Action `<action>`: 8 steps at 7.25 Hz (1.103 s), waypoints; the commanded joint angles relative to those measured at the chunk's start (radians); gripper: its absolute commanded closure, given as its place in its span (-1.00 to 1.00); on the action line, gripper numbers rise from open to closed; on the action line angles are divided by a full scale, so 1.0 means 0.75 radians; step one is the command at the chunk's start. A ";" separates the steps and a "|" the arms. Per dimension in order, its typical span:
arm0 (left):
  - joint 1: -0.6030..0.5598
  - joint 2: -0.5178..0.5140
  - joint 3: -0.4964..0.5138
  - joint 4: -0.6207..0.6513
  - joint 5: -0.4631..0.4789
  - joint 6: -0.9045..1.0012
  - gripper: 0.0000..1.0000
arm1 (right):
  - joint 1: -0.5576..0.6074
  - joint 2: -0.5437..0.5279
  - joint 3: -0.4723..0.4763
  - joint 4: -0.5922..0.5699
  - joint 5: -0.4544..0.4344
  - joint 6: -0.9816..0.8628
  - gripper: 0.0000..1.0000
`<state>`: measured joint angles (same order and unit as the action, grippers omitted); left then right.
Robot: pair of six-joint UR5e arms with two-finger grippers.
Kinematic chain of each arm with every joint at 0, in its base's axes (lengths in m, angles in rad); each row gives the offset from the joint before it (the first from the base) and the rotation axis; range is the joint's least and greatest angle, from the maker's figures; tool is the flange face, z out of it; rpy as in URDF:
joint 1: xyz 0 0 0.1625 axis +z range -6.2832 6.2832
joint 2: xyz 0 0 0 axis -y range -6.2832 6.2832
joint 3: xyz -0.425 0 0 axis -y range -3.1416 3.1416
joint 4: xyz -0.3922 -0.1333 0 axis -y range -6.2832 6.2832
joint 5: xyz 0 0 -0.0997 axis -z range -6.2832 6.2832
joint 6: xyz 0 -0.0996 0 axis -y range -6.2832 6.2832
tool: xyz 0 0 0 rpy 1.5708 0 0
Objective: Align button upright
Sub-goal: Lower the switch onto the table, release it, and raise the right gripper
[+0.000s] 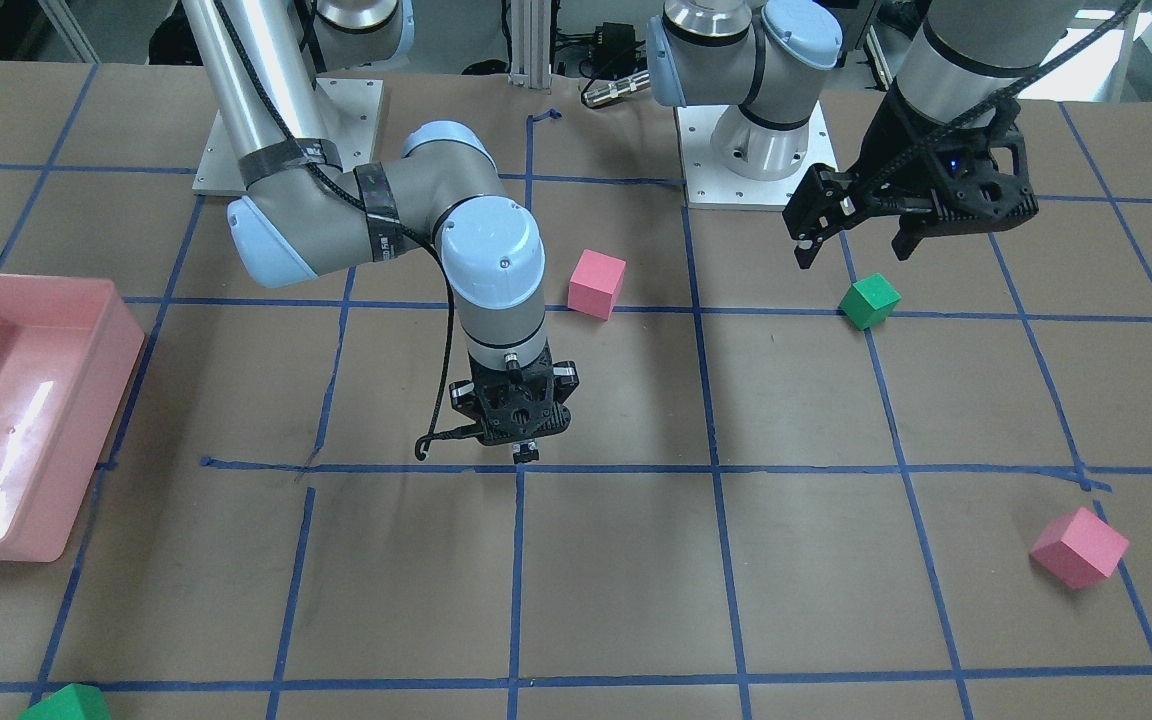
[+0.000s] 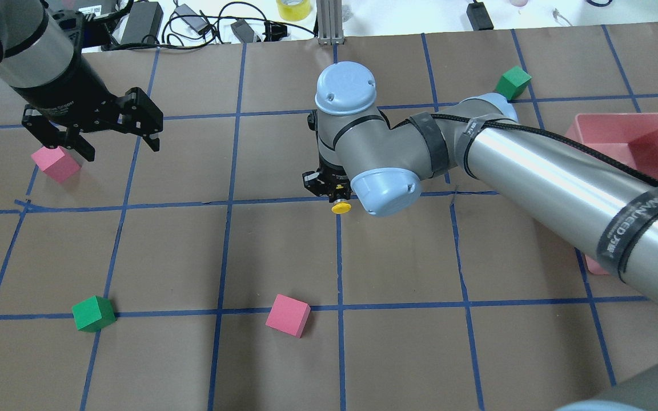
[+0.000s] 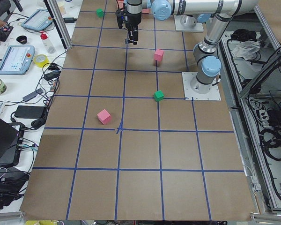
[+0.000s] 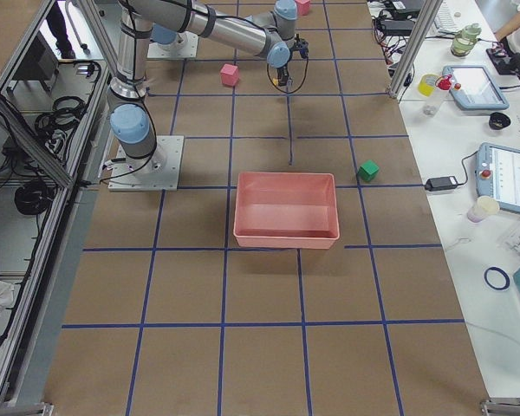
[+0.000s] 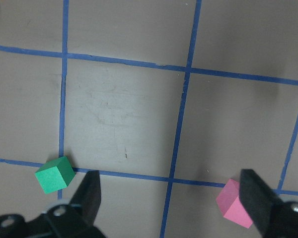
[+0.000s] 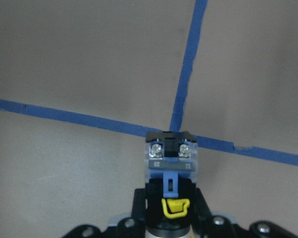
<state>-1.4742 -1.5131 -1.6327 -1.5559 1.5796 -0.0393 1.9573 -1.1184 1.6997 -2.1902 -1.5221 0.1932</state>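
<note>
Button is clamped between the fingers of my right pincer, low over the desk at a crossing of blue tape lines. I cannot tell whether it touches. It seems to lie sideways, yellow cap poking out one side of the pincer and grey base out the other, so I judge the uprighting not yet done. My left pincer hangs wide open and empty, well apart.

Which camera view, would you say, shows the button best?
The right wrist-mounted view: the button sits close, screw terminals visible. Overhead shows only its yellow cap; front-facing, a dark speck; the others, nothing clear.
</note>
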 commanded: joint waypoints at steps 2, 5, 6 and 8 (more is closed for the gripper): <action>0.002 -0.003 -0.001 -0.001 0.005 0.001 -1.00 | 0.055 0.041 0.000 -0.023 0.001 0.037 0.88; 0.002 -0.003 -0.001 -0.003 0.005 0.001 -1.00 | 0.055 0.057 0.002 -0.041 -0.018 0.041 0.63; 0.002 -0.003 -0.001 -0.003 0.005 0.001 -1.00 | 0.055 0.068 0.004 -0.068 -0.026 0.043 0.52; 0.002 -0.011 -0.003 -0.003 0.005 0.001 -1.00 | 0.055 0.074 0.008 -0.107 -0.028 0.045 0.05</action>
<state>-1.4719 -1.5179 -1.6342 -1.5585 1.5830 -0.0383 1.9987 -1.0658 1.7039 -2.2529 -1.5420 0.2255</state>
